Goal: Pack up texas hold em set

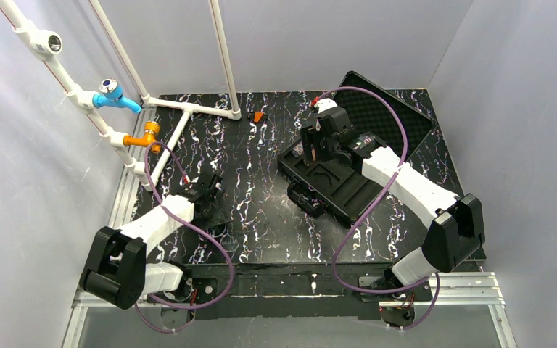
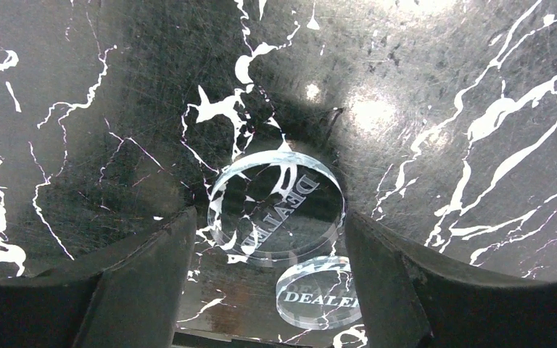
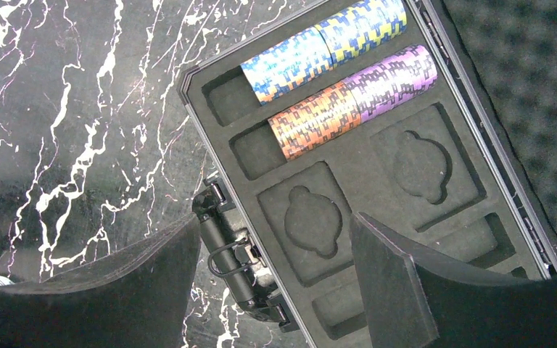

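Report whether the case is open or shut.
Open. The case has its lid swung back, foam lining exposed, tray and chip stacks showing.

White shells and boxy black joint housings are being shown on the left arm [image 1: 156, 217] and the right arm [image 1: 406, 181]. A purple cable [image 1: 405, 139] is being carried in loose loops along each. Broad, matt-black, wedge-shaped fingers [image 2: 141, 286] are being seen at both wrists.
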Robot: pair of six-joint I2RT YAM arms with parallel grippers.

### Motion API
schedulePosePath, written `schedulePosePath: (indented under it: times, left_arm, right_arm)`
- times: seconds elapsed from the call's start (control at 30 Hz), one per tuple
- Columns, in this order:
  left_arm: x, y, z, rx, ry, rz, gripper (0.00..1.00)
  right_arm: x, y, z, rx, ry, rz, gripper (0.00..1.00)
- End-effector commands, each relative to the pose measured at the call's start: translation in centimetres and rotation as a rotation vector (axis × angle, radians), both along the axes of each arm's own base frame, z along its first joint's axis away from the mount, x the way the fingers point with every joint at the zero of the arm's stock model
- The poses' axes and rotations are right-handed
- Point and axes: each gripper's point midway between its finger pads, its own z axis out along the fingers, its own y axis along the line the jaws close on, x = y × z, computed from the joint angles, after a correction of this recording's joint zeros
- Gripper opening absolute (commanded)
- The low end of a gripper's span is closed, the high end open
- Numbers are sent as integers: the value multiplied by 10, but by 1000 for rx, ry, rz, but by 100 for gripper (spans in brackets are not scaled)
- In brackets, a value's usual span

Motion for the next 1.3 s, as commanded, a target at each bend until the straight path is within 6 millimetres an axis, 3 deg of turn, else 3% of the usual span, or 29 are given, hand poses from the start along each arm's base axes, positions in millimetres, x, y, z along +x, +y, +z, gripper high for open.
schedulePosePath:
  times: [0.0,0.27,0.5,0.63,0.73,0.87,1.1,1.27]
  left_arm:
    - [-9,2,-12,-2,59,20,70]
    - [-7,-3,-17,-20,70,11,59]
    - [-4,-10,-13,-56,51,-14,39]
    - [6,-24,13,-138,-37,-61,30]
    - [18,-42,46,-247,-158,-125,22]
    - [29,-57,79,-330,-235,-147,22]
    - [44,-70,112,-391,-292,-146,23]
    - [55,-82,139,-450,-353,-184,23]
  right_arm:
    - [5,6,7,20,-28,11,82]
    - [5,6,8,22,-28,10,82]
    - [4,7,8,28,-19,17,82]
    - [1,14,12,68,-15,37,82]
    - [-10,35,14,191,23,94,82]
    - [-27,63,12,320,86,208,81]
    - [-53,99,8,396,133,344,80]
    - [-64,123,-1,468,180,343,80]
